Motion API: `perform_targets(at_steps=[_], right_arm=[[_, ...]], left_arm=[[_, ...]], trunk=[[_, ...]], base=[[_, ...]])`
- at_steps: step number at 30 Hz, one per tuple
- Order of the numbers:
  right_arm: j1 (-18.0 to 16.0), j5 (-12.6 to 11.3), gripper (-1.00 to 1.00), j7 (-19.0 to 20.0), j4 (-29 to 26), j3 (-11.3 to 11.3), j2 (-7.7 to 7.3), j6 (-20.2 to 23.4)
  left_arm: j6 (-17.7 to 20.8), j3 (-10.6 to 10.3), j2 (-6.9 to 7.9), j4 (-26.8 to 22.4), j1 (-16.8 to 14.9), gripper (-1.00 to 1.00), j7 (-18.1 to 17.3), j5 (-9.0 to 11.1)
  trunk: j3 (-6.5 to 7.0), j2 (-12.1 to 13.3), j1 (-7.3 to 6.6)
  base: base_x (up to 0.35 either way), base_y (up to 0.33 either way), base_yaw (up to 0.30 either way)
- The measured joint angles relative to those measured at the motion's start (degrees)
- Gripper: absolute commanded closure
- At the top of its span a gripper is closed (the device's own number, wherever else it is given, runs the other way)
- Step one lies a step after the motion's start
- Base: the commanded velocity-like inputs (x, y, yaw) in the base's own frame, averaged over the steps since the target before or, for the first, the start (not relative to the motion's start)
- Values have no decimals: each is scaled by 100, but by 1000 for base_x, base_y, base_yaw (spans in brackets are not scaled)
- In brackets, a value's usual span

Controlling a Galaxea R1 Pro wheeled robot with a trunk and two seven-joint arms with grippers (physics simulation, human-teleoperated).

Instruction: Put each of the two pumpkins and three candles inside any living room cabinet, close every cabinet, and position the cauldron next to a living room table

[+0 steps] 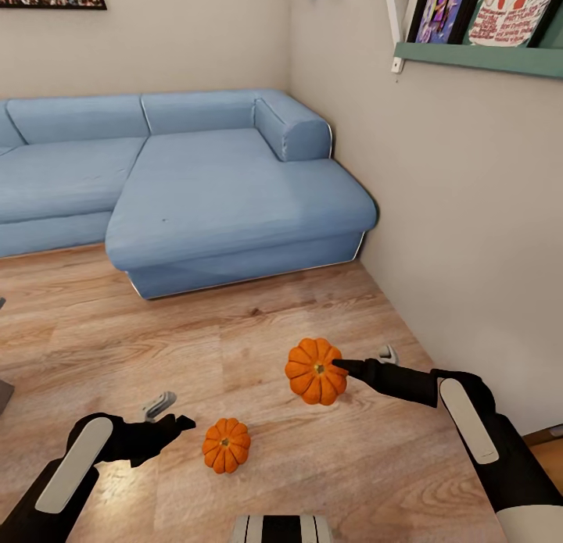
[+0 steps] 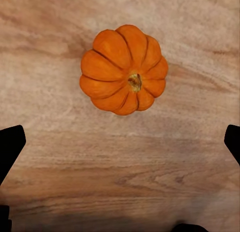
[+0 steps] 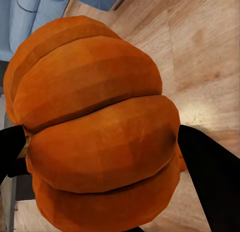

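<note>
Now: right gripper [image 1: 338, 365] clamps pumpkin [image 1: 315, 370] | left gripper [image 1: 173, 412] apart beside floor pumpkin [image 1: 226, 444]

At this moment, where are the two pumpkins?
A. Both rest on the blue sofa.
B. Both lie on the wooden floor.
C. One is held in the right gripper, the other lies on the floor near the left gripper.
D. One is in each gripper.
C. The right gripper is closed on the raised pumpkin, while the other pumpkin sits on the floor beside the open, empty left gripper.
</note>
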Motion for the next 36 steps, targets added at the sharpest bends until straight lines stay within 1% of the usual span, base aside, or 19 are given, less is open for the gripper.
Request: perform_targets(at_steps=[2, 11, 13, 14, 15, 16, 17, 19, 21, 25, 27, 28, 29, 30, 31, 32, 33, 34, 36], right_arm=[[0, -7, 100, 1, -4, 2, 3, 2], [-2, 1, 100, 59, -76, 18, 5, -2], [-6, -21, 100, 68, -170, 82, 6, 8], [-7, -45, 100, 69, -247, 128, 6, 10], [-8, -102, 100, 73, -363, 199, 6, 12], [-8, -235, 100, 71, -422, 252, 7, 18], [-10, -276, 100, 68, -470, 337, 9, 18], [-12, -266, 100, 65, -514, 455, 13, 14], [-10, -302, 100, 64, -535, 557, 22, 17], [-10, -311, 100, 64, -572, 648, 53, 15], [-12, -334, 100, 65, -652, 689, 98, 17], [-14, -342, 100, 64, -674, 700, 109, 18], [-14, -319, 100, 63, -693, 710, 118, 16], [-14, -312, 100, 63, -703, 714, 124, 13], [-16, -337, 100, 64, -711, 717, 129, 11], [-15, -399, 100, 64, -715, 718, 129, 16], [-16, -466, 100, 65, -719, 717, 129, 15], [-17, -514, 100, 64, -722, 715, 129, 18], [-17, -525, 100, 63, -727, 713, 129, 12]], left_arm=[[0, -1, 0, 0, 0, -100, 0, 0], [0, 5, 0, -10, 0, -100, -10, 8], [-1, 14, 4, -21, 0, -100, -199, 2], [-4, 14, 10, -21, 0, -100, -365, -18], [-11, 15, 31, -9, 0, -100, -658, -46], [-16, 15, 46, -2, -1, -100, -849, -63], [-30, 14, 62, 3, 1, -100, -1048, -83], [-64, 15, 72, 14, 5, -100, -1188, -135], [-172, 10, 71, 42, 6, -100, -1273, -264], [-362, 16, 79, 201, 8, -100, -1353, -339], [-410, 19, 90, 300, 8, -100, -1625, -421], [-432, 21, 92, 357, 8, -100, -1784, -521], [-523, 23, 91, 468, 8, -100, -2078, -747], [-640, 24, 90, 563, 8, -100, -2327, -929], [-886, 21, 89, 750, 8, -100, -2768, -1215], [-1073, 17, 89, 904, 8, -100, -3078, -1380], [-1337, 12, 89, 1157, 7, -100, -3551, -1632], [-1497, 15, 89, 1348, 3, -100, -3890, -1834], [-1766, 22, 90, 1657, -5, -100, -4556, -2217]], trunk=[[0, 0, 0], [-199, -12, 24], [-243, -14, 29], [-265, -16, 31], [-288, -17, 34], [-310, -19, 36], [-332, -20, 39], [-376, -22, 44], [-421, -25, 49], [-509, -31, 60], [-554, -33, 65], [-576, -35, 67], [-598, -36, 70], [-620, -37, 73], [-642, -39, 75], [-665, -40, 78], [-687, -41, 80], [-709, -43, 83], [-753, -46, 88]], base=[[0, 0, 0], [0, 0, 0], [0, 0, 0], [0, 0, 0], [0, 0, 0], [0, 0, 0], [0, 0, 0], [0, 0, 0], [0, 0, 0], [0, 0, 0], [0, 0, 0], [0, 0, 0], [0, 0, 0], [0, 0, 0], [0, 0, 0], [0, 0, 0], [0, 0, 0], [0, 0, 0], [0, 0, 0]])
